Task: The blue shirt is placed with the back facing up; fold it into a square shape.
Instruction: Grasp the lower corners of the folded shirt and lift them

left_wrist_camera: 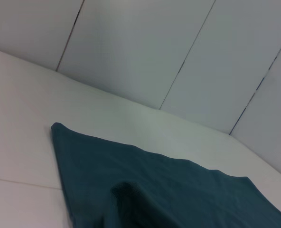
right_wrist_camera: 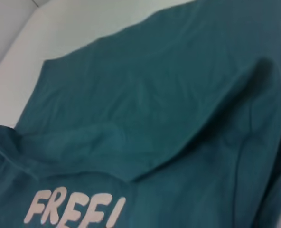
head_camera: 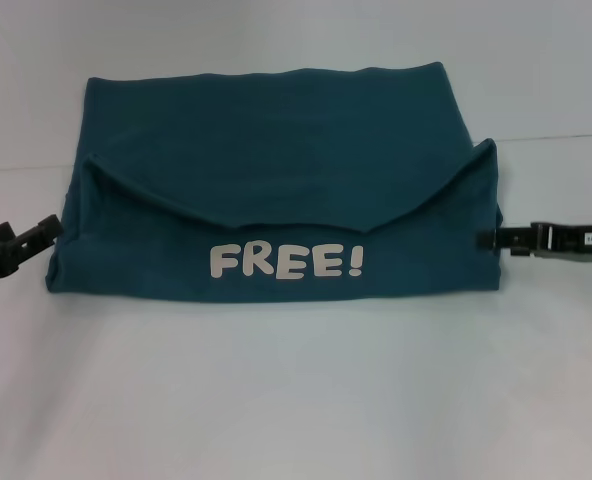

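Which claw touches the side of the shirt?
The right claw reaches the blue shirt's side edge. The left claw stops just short of the opposite edge.

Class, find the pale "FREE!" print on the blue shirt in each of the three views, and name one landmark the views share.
Head view: "FREE!" print sits low on the blue shirt, centred between the left gripper and right gripper.
Left wrist view: not in it; only plain fabric shows.
Right wrist view: partly cut off at the picture's edge.
Shared landmark: the shirt's folded-over flap.
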